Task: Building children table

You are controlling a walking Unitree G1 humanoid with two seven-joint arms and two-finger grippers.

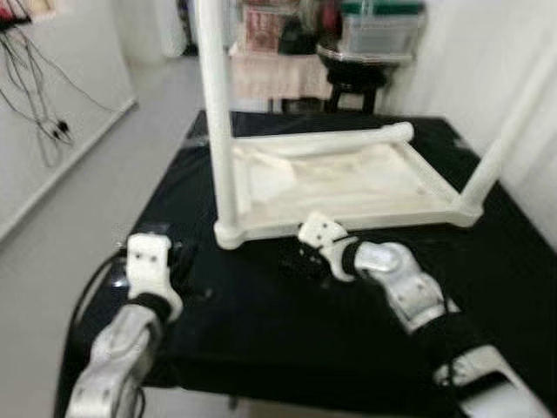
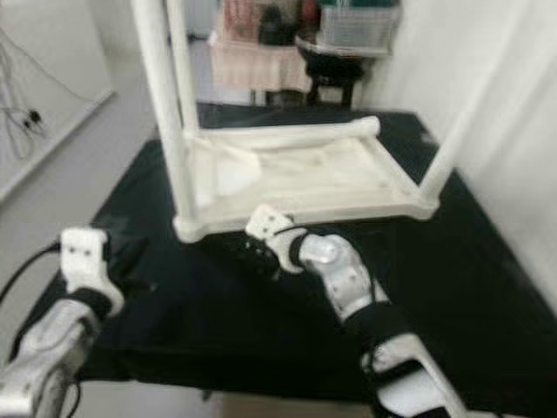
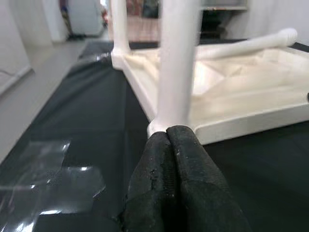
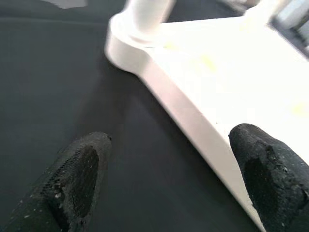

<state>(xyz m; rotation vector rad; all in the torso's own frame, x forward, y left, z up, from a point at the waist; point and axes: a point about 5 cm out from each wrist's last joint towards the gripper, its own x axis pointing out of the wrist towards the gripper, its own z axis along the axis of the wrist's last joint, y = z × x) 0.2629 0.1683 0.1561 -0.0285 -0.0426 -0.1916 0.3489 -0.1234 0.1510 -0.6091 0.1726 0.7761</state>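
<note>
Nearest, the left gripper (image 3: 169, 140) hovers pinched together over the black cloth (image 1: 261, 322), left of the table (image 1: 348, 187). The right gripper (image 4: 169, 169) spreads wide at the upturned table's near edge. Its legs (image 1: 216, 113) run off-frame; the background blurs.

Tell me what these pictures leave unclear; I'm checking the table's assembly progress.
- Standing legs: tops cut off by the head views' upper edge.
- Fourth corner of the upturned tabletop: blurred, so whether a leg stands there is unclear.
- Loose leg: lies across the tabletop; its end detail is blurred.
</note>
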